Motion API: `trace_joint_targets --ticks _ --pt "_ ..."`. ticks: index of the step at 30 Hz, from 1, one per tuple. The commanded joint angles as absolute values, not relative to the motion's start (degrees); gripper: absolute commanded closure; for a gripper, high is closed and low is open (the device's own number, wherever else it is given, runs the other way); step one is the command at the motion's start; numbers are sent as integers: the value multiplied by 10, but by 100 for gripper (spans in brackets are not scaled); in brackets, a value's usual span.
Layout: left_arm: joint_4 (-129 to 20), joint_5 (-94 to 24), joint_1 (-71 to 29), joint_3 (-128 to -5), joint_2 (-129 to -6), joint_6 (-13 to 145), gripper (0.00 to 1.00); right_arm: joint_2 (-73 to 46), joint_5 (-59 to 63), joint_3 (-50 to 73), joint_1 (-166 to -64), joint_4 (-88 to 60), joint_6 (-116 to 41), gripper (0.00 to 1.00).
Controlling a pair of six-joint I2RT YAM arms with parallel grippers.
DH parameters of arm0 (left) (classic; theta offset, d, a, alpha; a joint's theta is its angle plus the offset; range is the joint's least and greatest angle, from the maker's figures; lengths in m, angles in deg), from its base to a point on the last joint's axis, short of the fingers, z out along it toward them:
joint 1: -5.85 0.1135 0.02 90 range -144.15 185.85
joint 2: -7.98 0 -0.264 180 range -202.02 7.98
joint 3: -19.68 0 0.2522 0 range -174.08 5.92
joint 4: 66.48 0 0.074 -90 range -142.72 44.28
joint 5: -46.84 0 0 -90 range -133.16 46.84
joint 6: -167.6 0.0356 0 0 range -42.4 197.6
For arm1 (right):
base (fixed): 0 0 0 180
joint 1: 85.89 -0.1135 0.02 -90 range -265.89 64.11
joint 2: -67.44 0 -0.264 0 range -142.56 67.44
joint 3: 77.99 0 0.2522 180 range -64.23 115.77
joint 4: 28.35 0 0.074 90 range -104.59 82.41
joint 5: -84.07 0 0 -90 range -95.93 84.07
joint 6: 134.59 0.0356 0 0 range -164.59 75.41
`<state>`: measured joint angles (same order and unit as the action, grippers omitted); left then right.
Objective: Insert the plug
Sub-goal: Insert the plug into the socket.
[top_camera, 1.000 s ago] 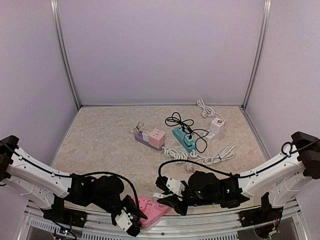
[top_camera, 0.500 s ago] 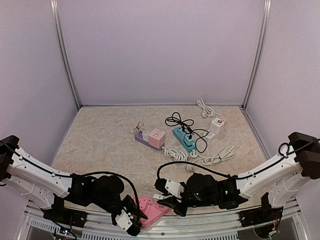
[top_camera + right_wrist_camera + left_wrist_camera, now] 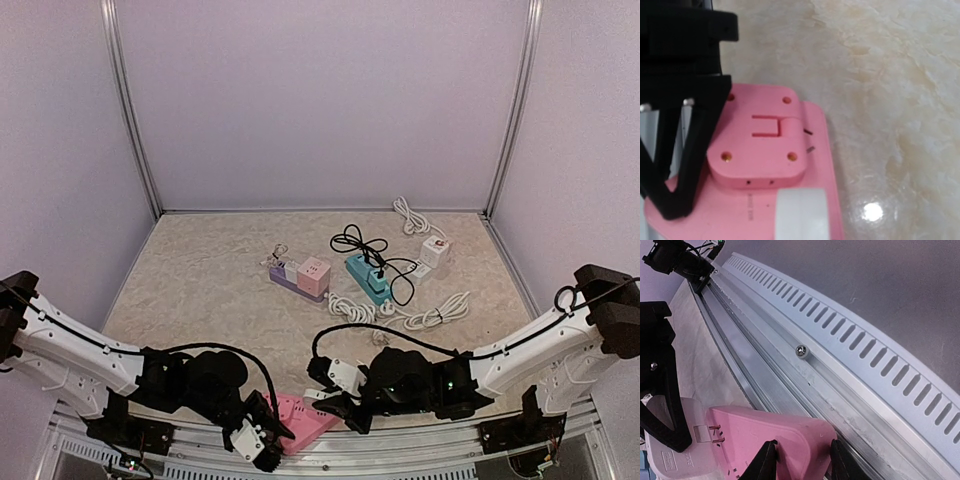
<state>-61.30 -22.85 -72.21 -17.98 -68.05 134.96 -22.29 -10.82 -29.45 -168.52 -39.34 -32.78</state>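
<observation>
two tools meet at the near edge of the counter (image 3: 220, 290): the left tool (image 3: 802, 462) straddles the pink power strip (image 3: 785, 440), while the right tool (image 3: 342, 412) holds the pale plug (image 3: 685, 452) close by, pins (image 3: 716, 441) bare, so insertion looks near.

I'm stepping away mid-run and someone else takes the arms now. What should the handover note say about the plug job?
Left gripper: jaws part open around the end of the pink power strip, beside the metal rail at the table's near edge.
Right gripper: jaws appear shut on the pale plug, right against the strip.
Done: the plug is grasped and close to the strip.
Left: the prongs show bare, so the plug is not in; line it up with a socket and press.
</observation>
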Motion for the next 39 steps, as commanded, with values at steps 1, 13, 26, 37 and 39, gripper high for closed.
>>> trace_joint_targets --ticks 1,13,26,37,39 --pt "-604 -236 -717 -164 -686 1338 66 -245 -79 -315 -1698 -357 -288 100" --pt "-599 -241 -712 -163 -688 1338 66 -246 -67 -338 -1712 -324 -261 100" --pt "-595 -230 -706 -167 -690 1348 67 -219 -147 -340 -1694 -266 -260 100" --pt "-593 -218 -703 -168 -695 1362 67 -215 -119 -365 -1654 -288 -216 100" --pt "-594 -217 -703 -168 -697 1364 67 -217 -124 -359 -1653 -277 -223 100"
